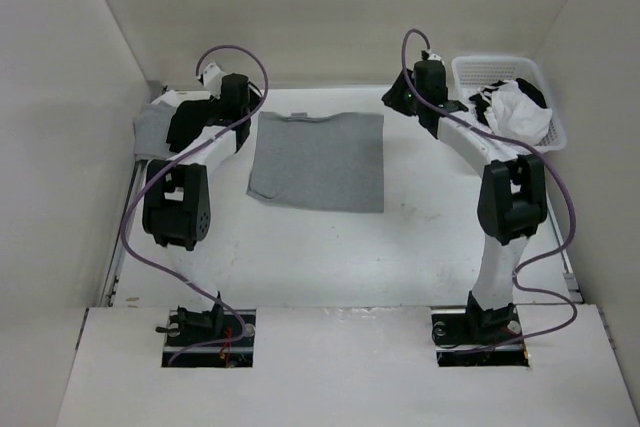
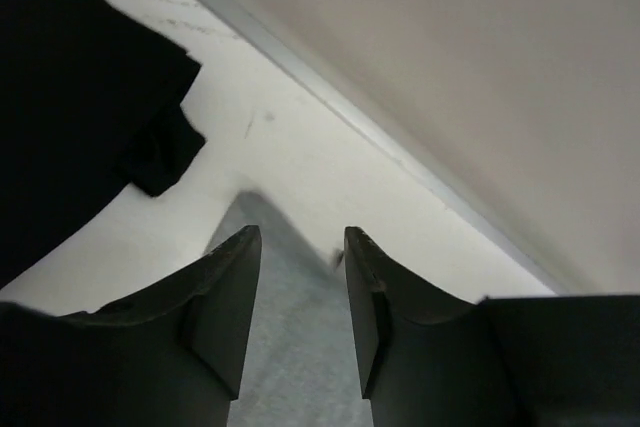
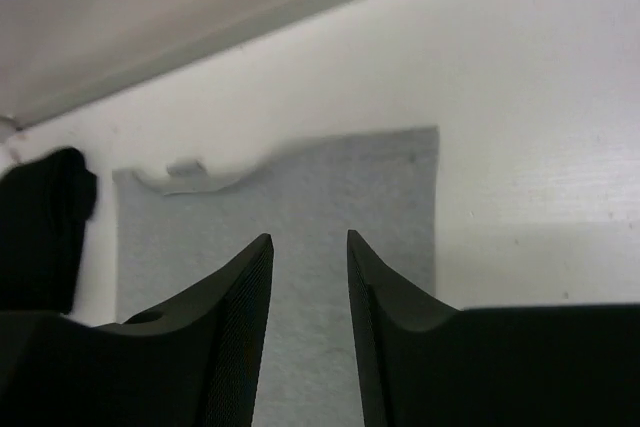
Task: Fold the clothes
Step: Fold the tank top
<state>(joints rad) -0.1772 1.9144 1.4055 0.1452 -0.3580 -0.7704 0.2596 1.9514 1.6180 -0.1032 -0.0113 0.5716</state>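
Observation:
The clothes (image 1: 318, 160), a mid-grey tank top, lie flat as a rough rectangle in the middle of the table, the neckline at the far edge. My left gripper (image 1: 248, 112) hovers by the top's far left corner. In the left wrist view the left gripper (image 2: 303, 237) is open, with grey fabric (image 2: 290, 347) showing below the gap and nothing held. My right gripper (image 1: 396, 97) hangs just off the far right corner. Seen from the right wrist, the right gripper (image 3: 310, 239) is open above the grey top (image 3: 300, 197), apart from it.
A white basket (image 1: 548, 97) with white and black garments stands at the back right. A black garment (image 2: 70, 97) lies on a light-grey one (image 1: 148, 129) at the back left. Walls close in the table on three sides.

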